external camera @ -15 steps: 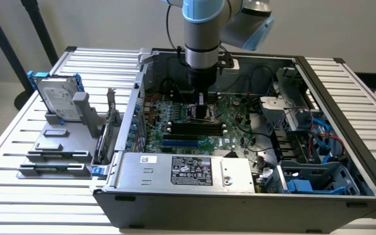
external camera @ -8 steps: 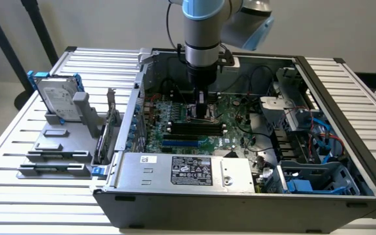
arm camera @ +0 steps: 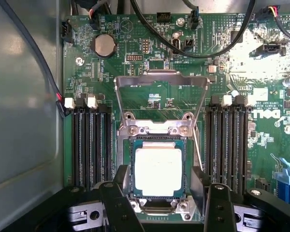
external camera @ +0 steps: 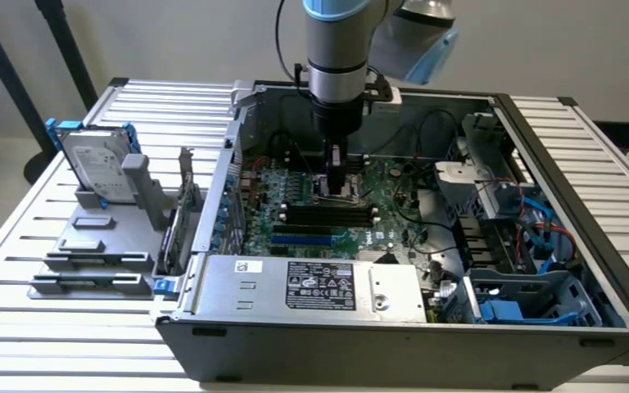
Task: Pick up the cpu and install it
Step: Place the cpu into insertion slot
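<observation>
1. Silver-topped, the cpu (arm camera: 158,171) lies flat in its socket on the green motherboard (arm camera: 111,72), directly under the gripper (arm camera: 159,186).
2. The jaws stand wide and released, with one black finger (arm camera: 117,203) on each side of the chip, gripping nothing.
3. The metal load plate (arm camera: 159,79) stands lifted clear of the socket. Black memory slots (arm camera: 92,145) flank the socket on both sides, and black cables (arm camera: 217,48) cross the board beyond.
4. The arm (external camera: 334,41) drops vertically into the open computer case (external camera: 402,344), with the wrist pointing straight down.
</observation>
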Available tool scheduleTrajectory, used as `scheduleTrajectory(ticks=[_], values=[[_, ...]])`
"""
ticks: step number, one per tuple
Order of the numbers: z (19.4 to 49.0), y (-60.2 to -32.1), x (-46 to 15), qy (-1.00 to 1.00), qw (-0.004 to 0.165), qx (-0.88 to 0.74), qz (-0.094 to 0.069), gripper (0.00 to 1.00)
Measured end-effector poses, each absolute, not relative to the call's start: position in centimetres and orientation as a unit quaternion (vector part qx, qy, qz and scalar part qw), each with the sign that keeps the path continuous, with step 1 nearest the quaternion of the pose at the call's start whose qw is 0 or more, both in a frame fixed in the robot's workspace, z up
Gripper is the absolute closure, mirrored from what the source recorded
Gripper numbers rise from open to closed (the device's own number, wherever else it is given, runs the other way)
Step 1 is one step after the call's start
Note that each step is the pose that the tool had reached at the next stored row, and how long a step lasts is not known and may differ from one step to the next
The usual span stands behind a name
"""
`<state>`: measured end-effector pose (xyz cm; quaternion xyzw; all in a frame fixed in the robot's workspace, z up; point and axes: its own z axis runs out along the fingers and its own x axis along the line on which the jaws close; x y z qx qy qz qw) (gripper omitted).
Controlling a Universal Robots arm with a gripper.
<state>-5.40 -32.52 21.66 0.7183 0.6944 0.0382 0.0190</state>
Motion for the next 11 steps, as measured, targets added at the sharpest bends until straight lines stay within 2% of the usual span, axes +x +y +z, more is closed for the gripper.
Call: scheduleTrajectory(ticks=[9,11], values=[[22.4,-32.8,-7.3,0.694,0.013,0.718,0.041,0.38],[22.5,-32.9,-7.8,0.694,0.012,0.719,0.041,0.46]])
